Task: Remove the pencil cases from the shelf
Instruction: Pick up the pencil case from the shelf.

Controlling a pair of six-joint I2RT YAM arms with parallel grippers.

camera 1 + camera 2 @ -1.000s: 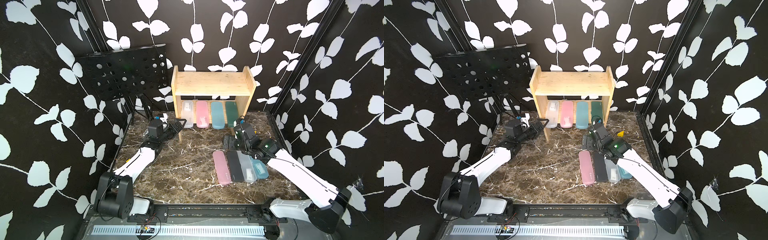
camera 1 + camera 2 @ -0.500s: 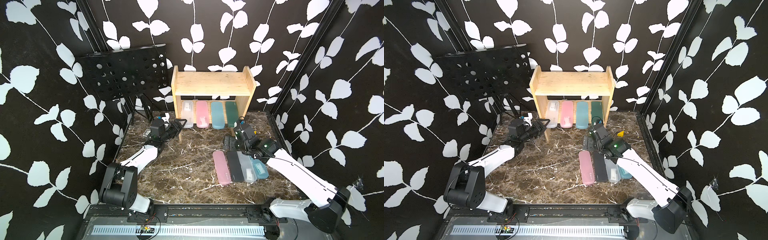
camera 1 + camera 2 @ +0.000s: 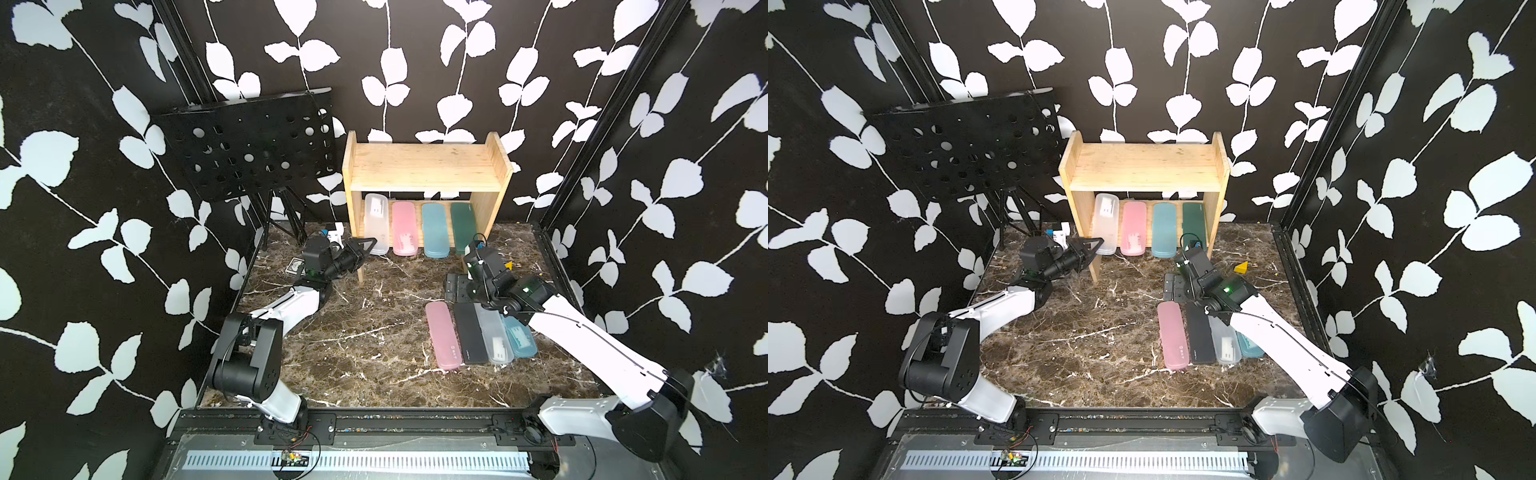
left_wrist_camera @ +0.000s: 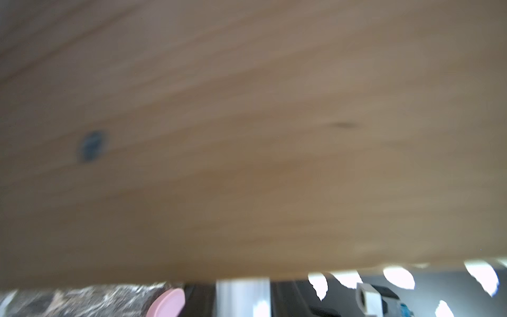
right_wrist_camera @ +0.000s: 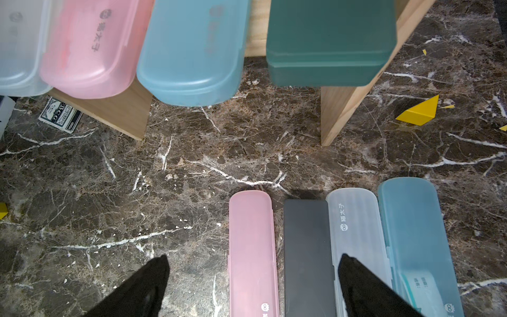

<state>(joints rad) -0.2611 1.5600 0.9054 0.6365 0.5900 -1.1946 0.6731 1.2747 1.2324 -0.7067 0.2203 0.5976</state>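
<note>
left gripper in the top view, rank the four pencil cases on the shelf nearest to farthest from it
1. frosted clear case, at the shelf's left end, right at the left gripper's tip
2. pink case, next along
3. light blue case, third along
4. dark green case, at the right end

Left gripper (image 3: 371, 242) closed; right gripper (image 5: 253, 259) wide apart
</note>
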